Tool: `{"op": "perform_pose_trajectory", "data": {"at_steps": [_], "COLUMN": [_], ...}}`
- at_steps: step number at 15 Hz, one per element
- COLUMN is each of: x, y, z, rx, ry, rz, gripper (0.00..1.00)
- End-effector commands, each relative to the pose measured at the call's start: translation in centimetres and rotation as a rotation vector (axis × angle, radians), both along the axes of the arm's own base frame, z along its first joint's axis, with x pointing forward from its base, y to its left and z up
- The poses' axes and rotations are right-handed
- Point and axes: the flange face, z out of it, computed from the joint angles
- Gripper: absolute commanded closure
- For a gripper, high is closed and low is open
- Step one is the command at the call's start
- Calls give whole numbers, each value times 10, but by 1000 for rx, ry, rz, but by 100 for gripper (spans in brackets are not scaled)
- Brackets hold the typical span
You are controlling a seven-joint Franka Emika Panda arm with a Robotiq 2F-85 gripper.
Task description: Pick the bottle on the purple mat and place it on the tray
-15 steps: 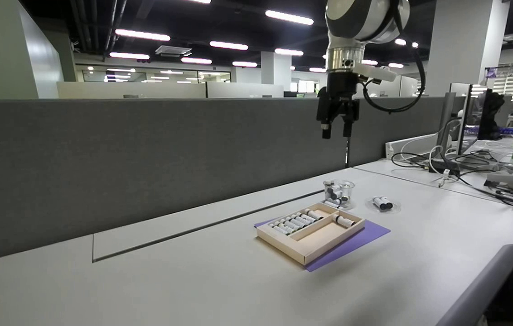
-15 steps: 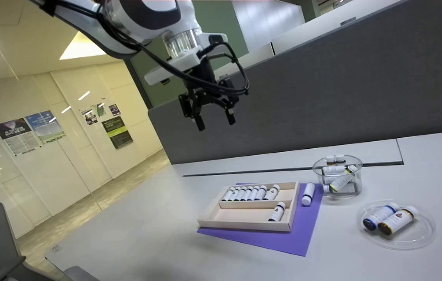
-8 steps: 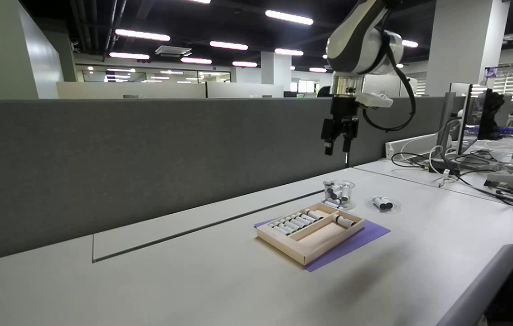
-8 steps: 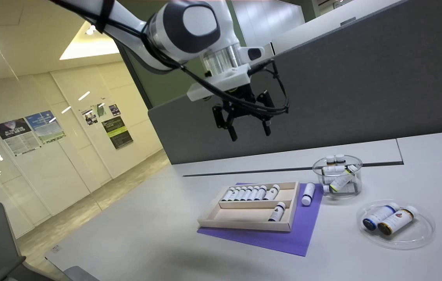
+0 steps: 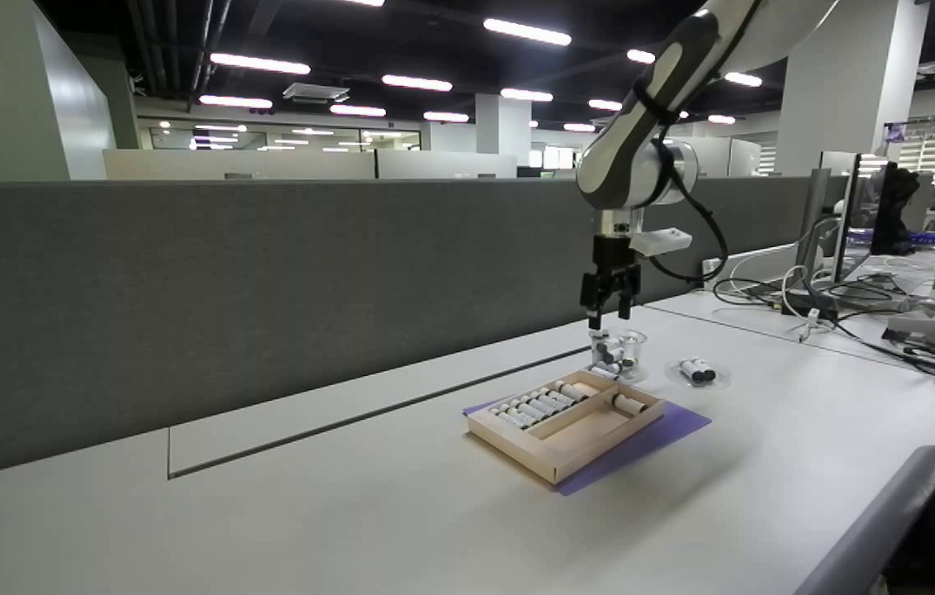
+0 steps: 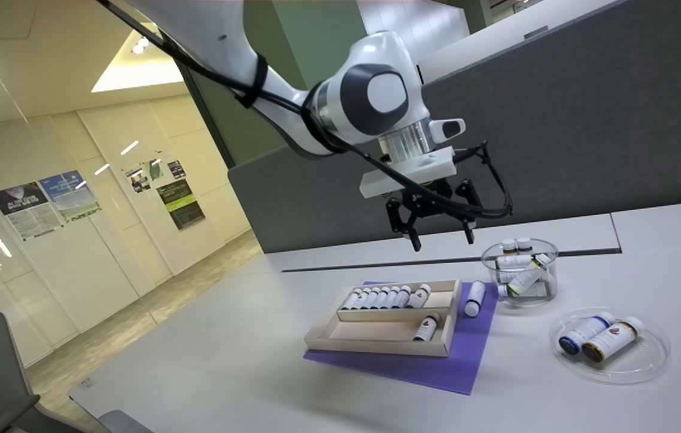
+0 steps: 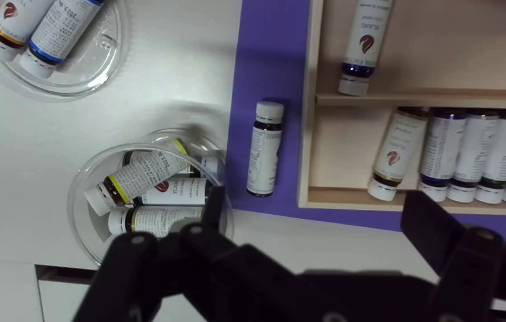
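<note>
Nothing delivered so far: the small dark-glass bottle with a white label and white cap (image 7: 263,152) lies on its side on the thin rectangular purple mat (image 6: 461,367), in the strip left bare beside the shallow pale wooden tray (image 6: 376,347). It's near the tray's wall, not touching, and certainly not inside. Up above, the black two-fingered gripper (image 6: 443,243) hangs in the air, its fingers wide apart, nothing held between them!

So the reach looks to be the step in hand, and that is all that can be credited. Left to do: line up, go down, grip, lift, carry over the rim, let go. In the wrist view the bottle sits off to one side of the midline between the fingers, so a shift seems called for first. Its length runs across the line of closing, which should suit a pinch round the body, though one finger must fit the narrow strip of mat by the tray.

And the destination? A row of similar white-labelled bottles (image 7: 472,147) takes up most of one compartment; a lone white-labelled bottle with a blue band (image 7: 366,42) lies slanted in the other. Room in both, and which is meant I can't tell. The clear cylindrical jar of bottles (image 6: 527,302) and the clear round dish (image 6: 635,365) look like bystanders.
</note>
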Motion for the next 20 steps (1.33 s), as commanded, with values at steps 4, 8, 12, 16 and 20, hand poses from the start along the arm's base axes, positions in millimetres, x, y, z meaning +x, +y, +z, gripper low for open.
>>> {"op": "perform_pose_trajectory", "data": {"at_steps": [4,8,12,16,20], "x": [28,28,28,25,21], "y": [-10,-11,-4,-3,-4], "z": [-31,-37,-37,-53,-72], "rx": [0,45,80,97,100], "ry": [58,81,100,111,133], "rz": [-48,-66,-68,-85,-91], "gripper": [0,0,0,0,0]}}
